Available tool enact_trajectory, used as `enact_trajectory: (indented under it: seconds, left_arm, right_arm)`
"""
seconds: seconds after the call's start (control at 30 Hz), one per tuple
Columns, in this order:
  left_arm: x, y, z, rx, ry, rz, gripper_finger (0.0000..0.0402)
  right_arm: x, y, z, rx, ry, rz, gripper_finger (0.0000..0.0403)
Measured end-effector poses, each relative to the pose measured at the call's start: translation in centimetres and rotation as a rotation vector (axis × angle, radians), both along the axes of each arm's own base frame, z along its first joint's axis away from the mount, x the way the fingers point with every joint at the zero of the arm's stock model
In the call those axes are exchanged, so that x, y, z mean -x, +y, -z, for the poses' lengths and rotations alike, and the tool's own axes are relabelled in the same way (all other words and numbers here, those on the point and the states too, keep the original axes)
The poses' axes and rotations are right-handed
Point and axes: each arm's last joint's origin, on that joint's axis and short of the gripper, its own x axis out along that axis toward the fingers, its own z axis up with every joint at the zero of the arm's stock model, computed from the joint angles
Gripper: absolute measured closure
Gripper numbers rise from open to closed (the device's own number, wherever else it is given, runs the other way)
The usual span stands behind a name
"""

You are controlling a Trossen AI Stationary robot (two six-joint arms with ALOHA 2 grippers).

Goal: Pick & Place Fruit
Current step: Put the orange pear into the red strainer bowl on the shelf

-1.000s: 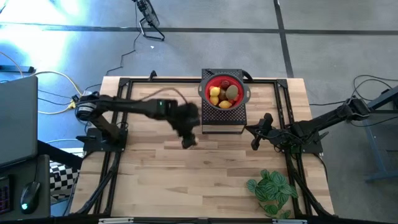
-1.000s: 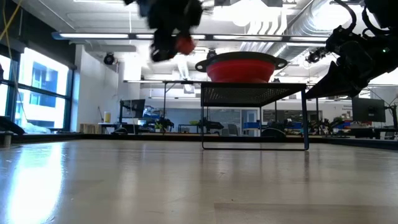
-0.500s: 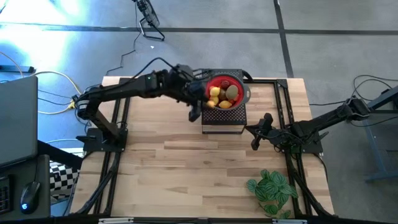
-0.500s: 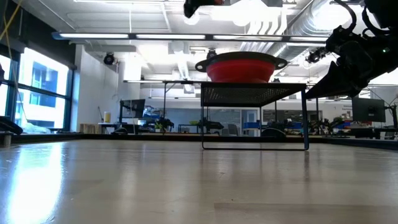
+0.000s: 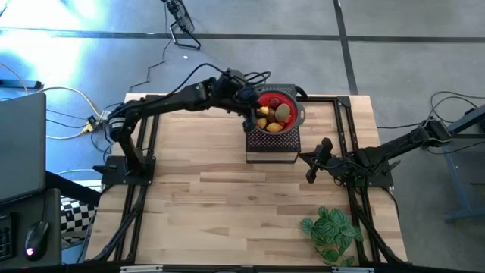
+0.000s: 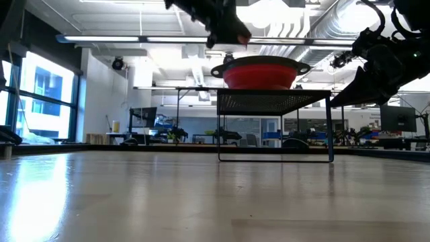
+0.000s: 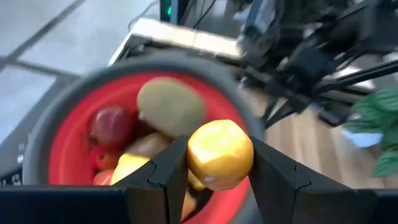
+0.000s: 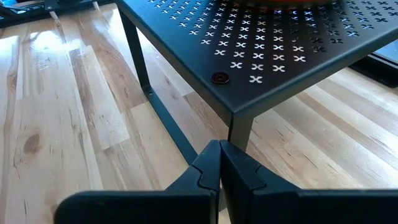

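A red bowl holding several small fruits stands on a black perforated stand at the table's far middle. In the left wrist view I see a brownish-green fruit, a dark red one and a yellow one lying in the bowl. My left gripper hangs over the bowl's left rim, shut on an orange-yellow fruit. My right gripper waits shut, right of the stand, above the table. My left gripper pinches the orange-yellow fruit by its two opposite sides between its two fingers. It comes from the table's left, slanting downward. The fruit is lifted clear, above the fruits in the bowl.
A green leafy plant lies near the table's front right. The stand's leg and corner are close in front of my right gripper. Bare wooden table stretches across the near and left parts.
My left gripper has carried the fruit up and toward the table's far edge and right, from over the table's middle to the bowl's left rim. The wrist has rolled on the way. It has stayed shut on the fruit.
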Motion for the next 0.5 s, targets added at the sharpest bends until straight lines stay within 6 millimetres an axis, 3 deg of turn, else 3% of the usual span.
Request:
enact_trajectory:
  seconds: [0.2,0.5]
  left_arm:
    - [-1.2,1.5,1.5,0.000,-0.007,-0.023,0.0258]
    - [-2.1,1.6,2.6,0.022,0.004,0.017,0.0258]
  right_arm:
    - [0.0,0.0,0.0,0.001,0.004,0.000,0.0401]
    - [0.0,0.0,0.0,0.002,0.005,0.000,0.0401]
